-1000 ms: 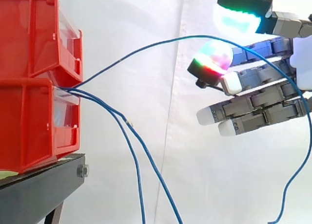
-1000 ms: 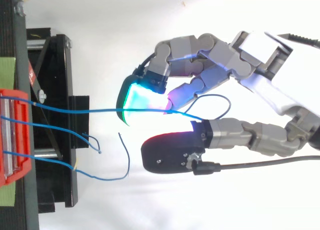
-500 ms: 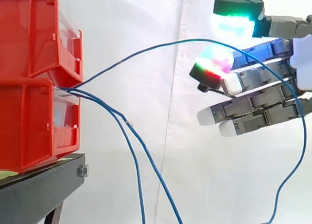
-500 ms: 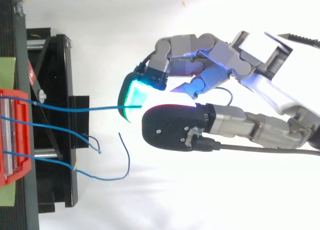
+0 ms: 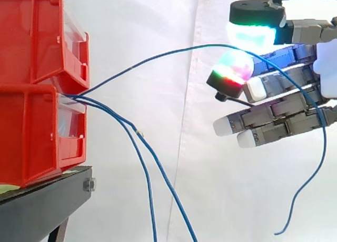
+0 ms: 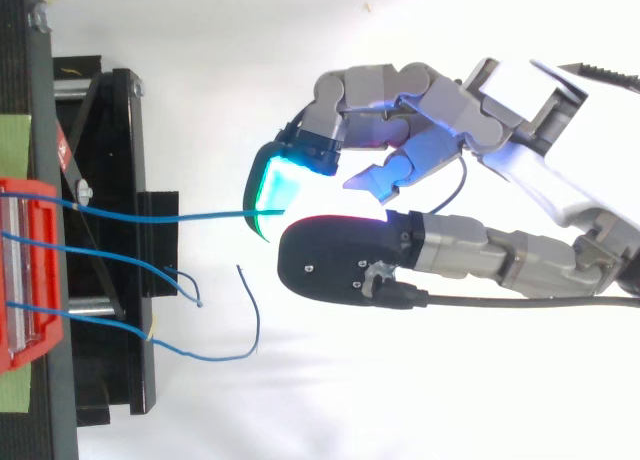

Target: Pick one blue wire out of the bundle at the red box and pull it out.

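Two red bins (image 5: pixel 31 137) are stacked on a black stand (image 5: pixel 42 202) at the left. Three thin blue wires leave the lower bin's front. One blue wire (image 5: pixel 158 56) arcs up and right to my hand (image 5: pixel 287 108). It passes between the green-glowing fingertip pad (image 5: pixel 253 31) and the red-and-green thumb pad (image 5: pixel 231 68), then loops down in front of the fingers to a free end. From above, this wire (image 6: pixel 190 218) runs straight from the bin (image 6: pixel 25 270) into the pinch of my hand (image 6: pixel 470 255). The hand is shut on that wire.
The other two blue wires (image 5: pixel 145 163) hang down from the bin toward the floor; from above their loose ends (image 6: pixel 170 348) curl just right of the stand (image 6: pixel 110 180). A white curtain is behind everything. There is free room below and right of the hand.
The thumb has swung in against the green fingertip pad, closing on the wire. The wire's hanging tail has lifted and drifted left.
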`<action>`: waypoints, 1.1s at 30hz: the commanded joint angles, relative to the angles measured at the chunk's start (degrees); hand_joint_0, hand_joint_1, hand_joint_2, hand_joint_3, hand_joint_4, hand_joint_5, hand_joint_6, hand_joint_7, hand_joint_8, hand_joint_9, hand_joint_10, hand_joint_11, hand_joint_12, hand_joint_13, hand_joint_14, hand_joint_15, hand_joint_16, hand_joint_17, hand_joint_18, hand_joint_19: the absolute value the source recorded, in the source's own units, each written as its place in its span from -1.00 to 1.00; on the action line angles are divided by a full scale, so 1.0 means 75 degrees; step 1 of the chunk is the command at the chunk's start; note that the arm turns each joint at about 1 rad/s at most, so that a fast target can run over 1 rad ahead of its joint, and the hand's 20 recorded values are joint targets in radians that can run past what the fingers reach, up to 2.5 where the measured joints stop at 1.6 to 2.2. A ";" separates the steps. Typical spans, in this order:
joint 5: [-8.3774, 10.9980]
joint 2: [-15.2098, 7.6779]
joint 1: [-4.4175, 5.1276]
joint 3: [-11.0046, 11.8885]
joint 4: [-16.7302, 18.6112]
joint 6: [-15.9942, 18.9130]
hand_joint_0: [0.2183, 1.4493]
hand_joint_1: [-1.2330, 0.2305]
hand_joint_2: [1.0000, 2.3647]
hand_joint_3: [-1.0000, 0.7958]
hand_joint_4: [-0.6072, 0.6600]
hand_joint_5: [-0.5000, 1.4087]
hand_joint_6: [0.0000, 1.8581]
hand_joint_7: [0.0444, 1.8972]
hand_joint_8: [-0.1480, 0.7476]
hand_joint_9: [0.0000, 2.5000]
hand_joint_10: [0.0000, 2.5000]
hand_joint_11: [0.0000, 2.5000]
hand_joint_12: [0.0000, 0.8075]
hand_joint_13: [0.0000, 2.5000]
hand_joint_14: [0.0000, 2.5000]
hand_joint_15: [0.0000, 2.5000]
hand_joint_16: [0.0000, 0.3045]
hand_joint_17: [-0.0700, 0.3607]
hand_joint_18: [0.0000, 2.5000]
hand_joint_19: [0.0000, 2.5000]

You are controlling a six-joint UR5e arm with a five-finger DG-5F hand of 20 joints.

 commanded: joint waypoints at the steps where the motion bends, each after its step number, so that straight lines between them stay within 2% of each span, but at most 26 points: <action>1: 0.0000 0.0000 0.0011 0.0002 0.0000 -0.0002 -0.38 -0.27 -0.98 -0.14 0.19 -0.53 -0.26 0.27 -0.09 -0.07 -0.98 -0.46 -0.06 -0.57 -0.99 -0.70 -0.66 -0.14 -0.68 -0.63; 10: 0.0000 0.0000 0.0011 0.0002 -0.0012 -0.0002 -0.41 -0.38 -0.98 -0.22 0.17 -0.56 -0.17 0.22 -0.14 -0.10 -0.98 -0.45 -0.11 -0.58 -0.99 -0.69 -0.69 -0.17 -0.70 -0.62; 14: 0.0000 0.0000 0.0011 0.0002 -0.0012 -0.0002 -0.51 -0.16 -0.99 -0.35 0.16 -0.56 -0.17 0.18 -0.13 -0.08 -0.98 -0.46 -0.10 -0.58 -0.99 -0.69 -0.68 -0.17 -0.70 -0.60; 18: 0.0000 0.0000 0.0022 0.0002 -0.0012 -0.0002 -0.44 0.19 -0.99 -0.38 0.11 -0.54 -0.19 0.23 -0.14 -0.03 -0.98 -0.45 -0.11 -0.56 -0.99 -0.69 -0.69 -0.18 -0.68 -0.59; 19: 0.0000 0.0000 0.0022 0.0002 -0.0012 -0.0002 -0.44 0.19 -0.99 -0.38 0.11 -0.54 -0.19 0.23 -0.14 -0.03 -0.98 -0.46 -0.11 -0.55 -0.99 -0.69 -0.69 -0.18 -0.68 -0.59; 22: 0.0000 0.0000 0.0034 0.0002 -0.0012 -0.0002 -0.42 0.17 -0.99 -0.35 0.12 -0.54 -0.17 0.21 -0.12 0.02 -0.98 -0.43 -0.12 -0.52 -0.99 -0.69 -0.70 -0.19 -0.65 -0.59; 27: 0.0000 0.0000 0.0034 0.0002 -0.0012 -0.0002 -0.40 -0.16 -0.98 -0.26 0.13 -0.53 -0.12 0.20 -0.11 0.12 -0.98 -0.35 -0.12 -0.41 -0.99 -0.63 -0.71 -0.21 -0.54 -0.57; 33: 0.0000 0.0000 0.0034 0.0002 -0.0012 0.0021 -0.40 -0.28 -0.98 -0.25 0.11 -0.53 -0.12 0.22 -0.11 0.14 -0.98 -0.34 -0.10 -0.39 -0.99 -0.62 -0.70 -0.20 -0.50 -0.57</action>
